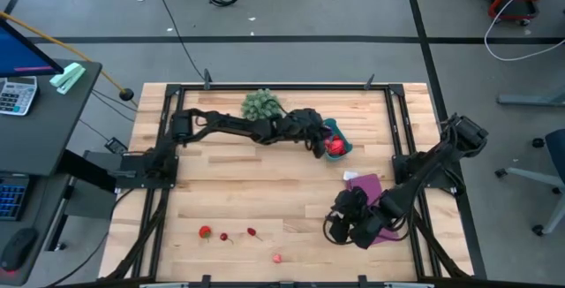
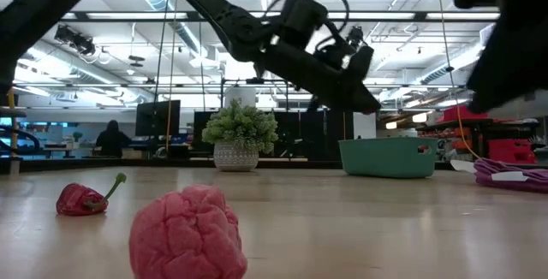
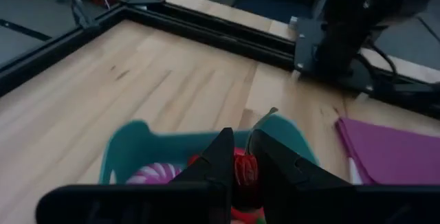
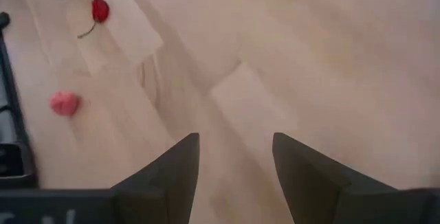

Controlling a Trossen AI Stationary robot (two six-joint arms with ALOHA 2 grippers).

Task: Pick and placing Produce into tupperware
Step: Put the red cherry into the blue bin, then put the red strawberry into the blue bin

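Note:
The teal tub (image 1: 344, 138) sits toward the table's far right, beside the potted green plant (image 1: 261, 104). My left gripper (image 3: 242, 161) hovers over the tub (image 3: 130, 148), shut on a small red piece. A purple-pink striped ball (image 3: 155, 173) and a red fruit (image 1: 335, 147) lie inside the tub. Several small red pieces (image 1: 205, 231) and a pink one (image 1: 277, 257) lie near the table's near edge. My right gripper (image 4: 235, 162) is open above bare wood to their right, touching nothing. My left gripper pinches a small red piece (image 3: 245, 171) between its two fingers, slanting down from the table's left over the tub. A thin stem (image 3: 265, 116) sticks out past the fingertips. The piece is lifted clear, above the tub's inside.
A flat purple sheet (image 1: 366, 185) lies right of centre, partly under my right arm. In the low view a pink lumpy piece (image 2: 187, 236) and a red stemmed piece (image 2: 81, 199) lie close to the near edge. Black frame rails (image 1: 159, 147) border the table. Bare wood spans the middle.

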